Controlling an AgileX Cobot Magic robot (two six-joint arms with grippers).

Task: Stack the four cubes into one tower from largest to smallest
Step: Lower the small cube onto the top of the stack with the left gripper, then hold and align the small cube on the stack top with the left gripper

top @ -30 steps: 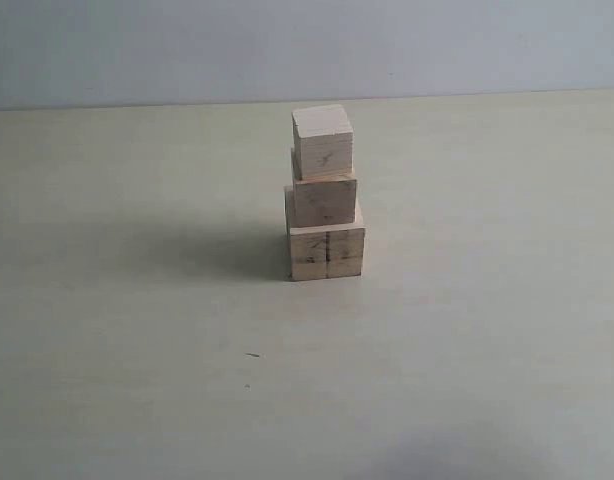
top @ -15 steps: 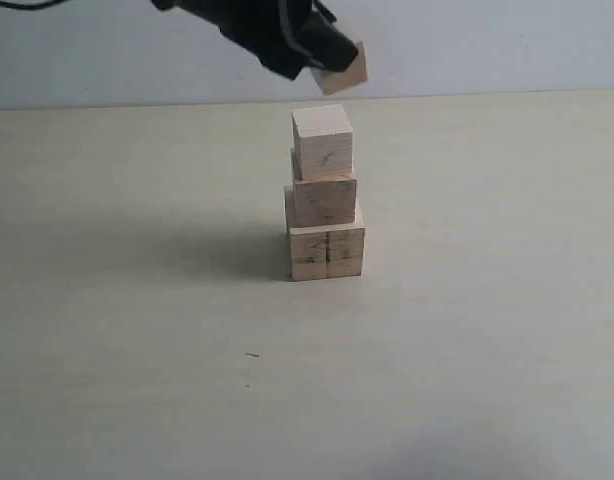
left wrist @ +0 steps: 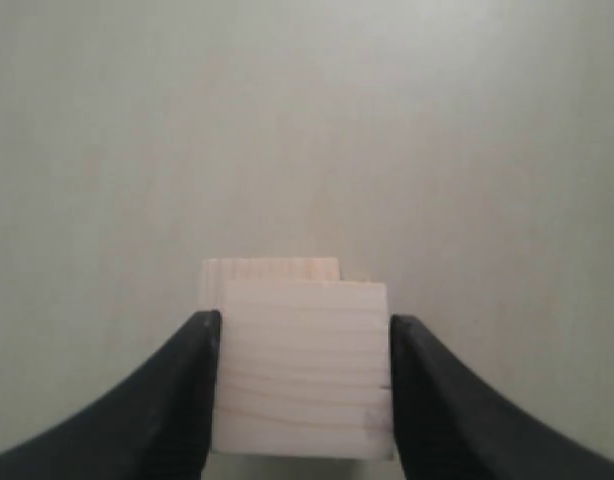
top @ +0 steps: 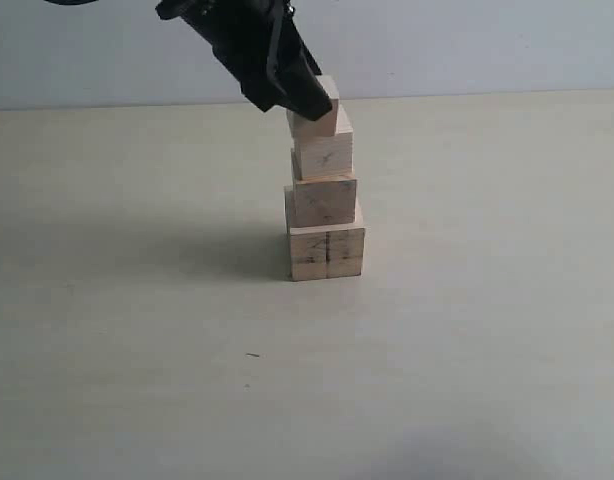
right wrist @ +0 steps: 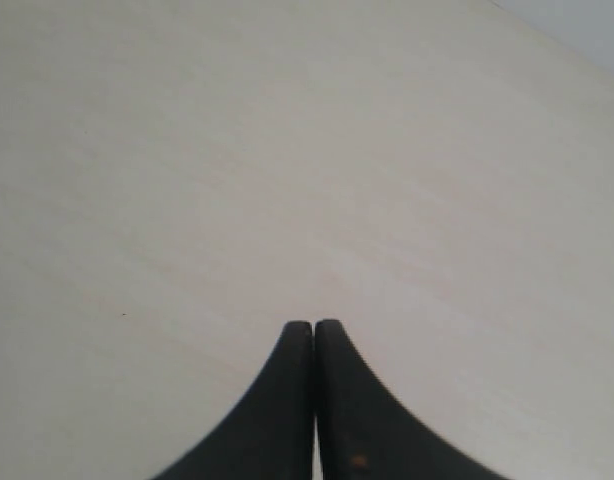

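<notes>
The smallest cube (top: pixel 323 120) sits at the very top of the tower (top: pixel 325 200), its underside meeting the upper face of the third cube (top: pixel 325 155). Whether it rests there fully cannot be told. It lies toward the left edge of that cube rather than centred.

Below, the second cube (top: pixel 324 202) stands on the largest cube (top: pixel 327 252), which shows a dark vertical seam and rests on the pale table (top: pixel 137 300).

The left gripper (top: pixel 305 98) reaches down from the upper left and clamps the smallest cube. In the left wrist view its two black fingers (left wrist: pixel 187 380) press the cube's opposite sides.

The right gripper (right wrist: pixel 314 326) has its jaws pressed together, holding nothing, over bare tabletop and outside the exterior view.
</notes>
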